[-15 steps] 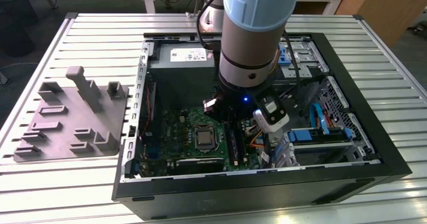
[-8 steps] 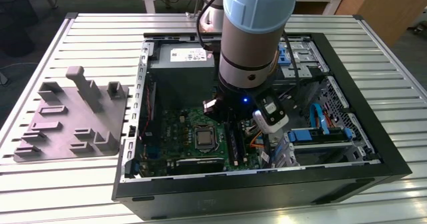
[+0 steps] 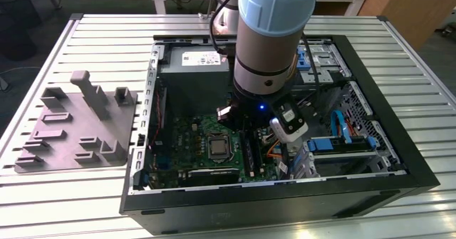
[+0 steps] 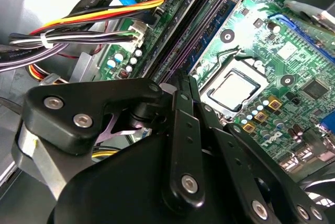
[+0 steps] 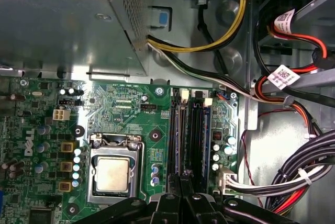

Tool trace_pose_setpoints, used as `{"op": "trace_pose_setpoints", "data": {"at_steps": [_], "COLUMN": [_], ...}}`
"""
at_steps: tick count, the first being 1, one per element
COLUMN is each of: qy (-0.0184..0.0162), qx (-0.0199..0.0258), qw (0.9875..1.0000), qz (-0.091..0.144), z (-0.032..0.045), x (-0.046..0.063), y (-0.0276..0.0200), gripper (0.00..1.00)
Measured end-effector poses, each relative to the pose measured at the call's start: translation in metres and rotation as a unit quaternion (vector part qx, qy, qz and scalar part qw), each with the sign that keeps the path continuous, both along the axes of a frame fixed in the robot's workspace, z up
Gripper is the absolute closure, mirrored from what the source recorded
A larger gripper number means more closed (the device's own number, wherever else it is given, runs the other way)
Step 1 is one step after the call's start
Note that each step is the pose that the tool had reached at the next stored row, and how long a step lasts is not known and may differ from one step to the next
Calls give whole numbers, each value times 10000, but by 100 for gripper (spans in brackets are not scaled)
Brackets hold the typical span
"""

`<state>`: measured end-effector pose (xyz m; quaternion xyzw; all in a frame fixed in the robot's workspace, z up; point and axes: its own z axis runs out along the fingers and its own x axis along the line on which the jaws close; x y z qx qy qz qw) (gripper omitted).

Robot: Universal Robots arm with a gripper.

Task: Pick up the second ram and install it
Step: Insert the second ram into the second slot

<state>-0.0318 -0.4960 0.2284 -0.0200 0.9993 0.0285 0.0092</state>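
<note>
The second ram — a thin, dark strip seen edge-on — sits among the black slot rails of the motherboard, beside the processor; the jaws of the gripper stand together over it.

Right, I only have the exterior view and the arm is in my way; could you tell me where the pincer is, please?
Observer: In the first wrist view the pincer is at the black memory slots, beside the CPU socket.
Operator: Thanks, is any cabling close?
Observer: Yes, a white connector with black and white wires sits at the motherboard edge, on the slots' far side from the socket.
</note>
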Motion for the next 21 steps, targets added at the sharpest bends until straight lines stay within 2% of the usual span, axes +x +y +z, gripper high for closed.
{"op": "trace_pose_setpoints", "data": {"at_steps": [21], "qy": [-3], "qx": [7], "qw": [10000], "qz": [0], "z": [-15], "x": [-6], "y": [3], "gripper": [89]}}
